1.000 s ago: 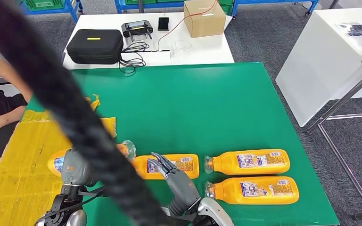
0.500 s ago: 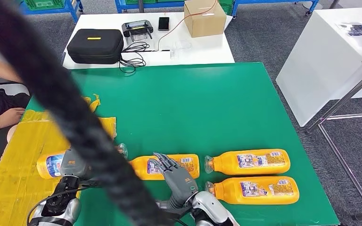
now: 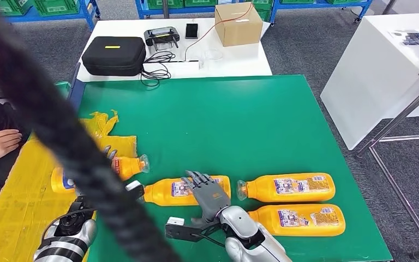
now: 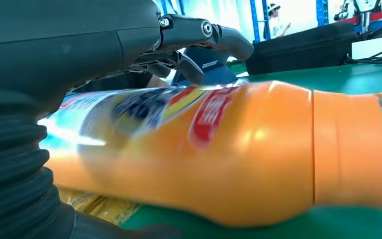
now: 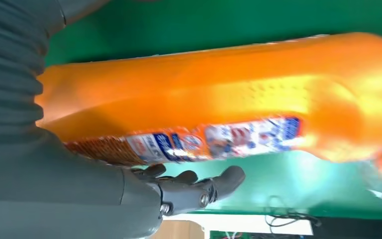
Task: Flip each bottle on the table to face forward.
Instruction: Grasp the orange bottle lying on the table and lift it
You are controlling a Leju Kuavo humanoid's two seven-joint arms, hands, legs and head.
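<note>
No wording can be read anywhere. The orange bottles point(image 3: 286, 188) on the green worktop point(image 3: 240, 125) carry printed labels point(image 3: 292, 186) in blue, white and red, too small to make out. In the left wrist view the bottle label point(image 4: 144, 107) is blurred, its red patch point(image 4: 211, 112) holding pale characters that stay illegible. In the right wrist view the label strip point(image 5: 204, 139) is likewise smeared.
</note>
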